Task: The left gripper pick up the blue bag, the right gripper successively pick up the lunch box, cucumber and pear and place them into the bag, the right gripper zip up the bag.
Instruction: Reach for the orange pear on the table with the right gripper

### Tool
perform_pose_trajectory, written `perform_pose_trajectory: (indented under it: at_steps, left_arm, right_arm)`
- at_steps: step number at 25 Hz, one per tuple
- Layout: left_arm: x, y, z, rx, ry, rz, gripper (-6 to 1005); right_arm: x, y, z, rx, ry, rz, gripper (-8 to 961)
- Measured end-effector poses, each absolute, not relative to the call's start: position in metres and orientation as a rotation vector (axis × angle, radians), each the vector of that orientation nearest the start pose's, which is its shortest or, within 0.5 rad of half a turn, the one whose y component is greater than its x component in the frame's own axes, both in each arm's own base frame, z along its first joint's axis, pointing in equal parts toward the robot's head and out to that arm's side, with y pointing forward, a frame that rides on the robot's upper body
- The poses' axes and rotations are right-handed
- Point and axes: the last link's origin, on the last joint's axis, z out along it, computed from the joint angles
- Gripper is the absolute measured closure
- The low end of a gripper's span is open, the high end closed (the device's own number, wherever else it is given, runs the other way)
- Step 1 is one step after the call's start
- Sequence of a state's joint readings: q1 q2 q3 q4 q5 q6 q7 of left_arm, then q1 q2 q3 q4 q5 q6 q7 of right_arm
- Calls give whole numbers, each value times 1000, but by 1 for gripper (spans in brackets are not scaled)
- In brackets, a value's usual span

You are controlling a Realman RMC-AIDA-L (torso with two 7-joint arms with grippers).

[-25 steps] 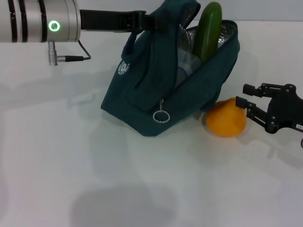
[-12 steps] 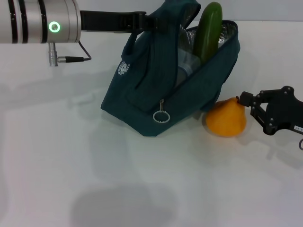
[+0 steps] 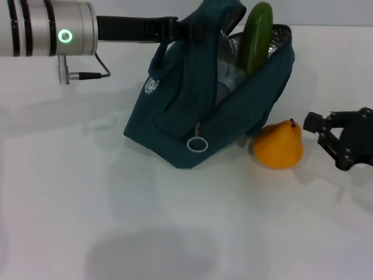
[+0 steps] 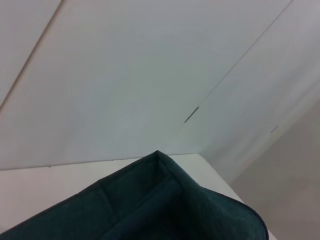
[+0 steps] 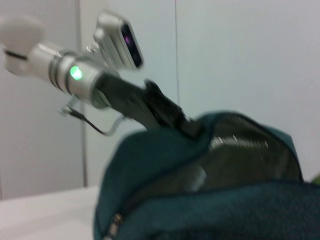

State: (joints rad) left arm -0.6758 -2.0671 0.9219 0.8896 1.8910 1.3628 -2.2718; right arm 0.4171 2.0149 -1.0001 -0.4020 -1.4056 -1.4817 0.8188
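Left gripper [image 3: 182, 29], black two-finger claw on a silver cylindrical wrist with a lit green ring: pinched shut on the top fabric of the dark blue-green soft bag [image 3: 192, 116], holding that edge up while the bag's base rests on the white tabletop [image 3: 116, 221]. Bag mouth unzipped, silvery lining showing just beyond the clamped jaws. Long dark green smooth cucumber [image 3: 255, 36] standing tilted in the opening, upper end poking above the rim, a little past the left jaws on the side away from the wrist. Clear plastic lunch box [image 3: 228, 80] partly visible inside the bag, below and beside the cucumber. Round metal zipper ring [image 3: 197, 143] hanging on the front seam, well below the left jaws. Thin black cable with metal plug [image 3: 64, 73] dangling under the silver wrist. Right gripper [image 3: 327, 132], black two-finger claw: low over the table, jaws shut, nothing between them. Plump orange-yellow pear [image 3: 279, 146] with short dark stem sitting on the table just ahead of the shut jaws, apart from the fingertips, its far side tucked against the bag's lower corner. Left wrist view: only a dark fabric edge of the bag against pale walls. Right wrist view: bag's open top and the left arm's clamp on it.
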Motion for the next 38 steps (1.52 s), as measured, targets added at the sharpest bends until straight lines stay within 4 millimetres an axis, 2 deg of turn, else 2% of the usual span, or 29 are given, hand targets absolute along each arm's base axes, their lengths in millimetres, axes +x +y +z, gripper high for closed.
perform_pose_trajectory:
  at_steps: [5, 11, 21, 30, 35, 38]
  left_arm:
    - [-170, 401, 22, -2530, -1297, -773, 933]
    - [-168, 402, 21, -2537, -1291, -776, 933]
    - [-170, 400, 20, -2532, -1300, -775, 933]
    - [-170, 401, 21, -2532, -1295, -777, 933]
    - [-170, 401, 21, -2534, -1289, -778, 933]
    - [-170, 400, 21, -2534, -1289, -778, 933]
  right_arm:
    - [283, 304, -2, -2460, 237, 910, 868]
    - [278, 313, -13, -2493, 233, 861, 652]
    - [271, 326, -27, -2535, 221, 770, 498]
    - [272, 327, -26, -2508, 228, 777, 557]
    - [274, 327, -26, -2503, 239, 769, 764]
    - [275, 327, -27, -2503, 253, 771, 808]
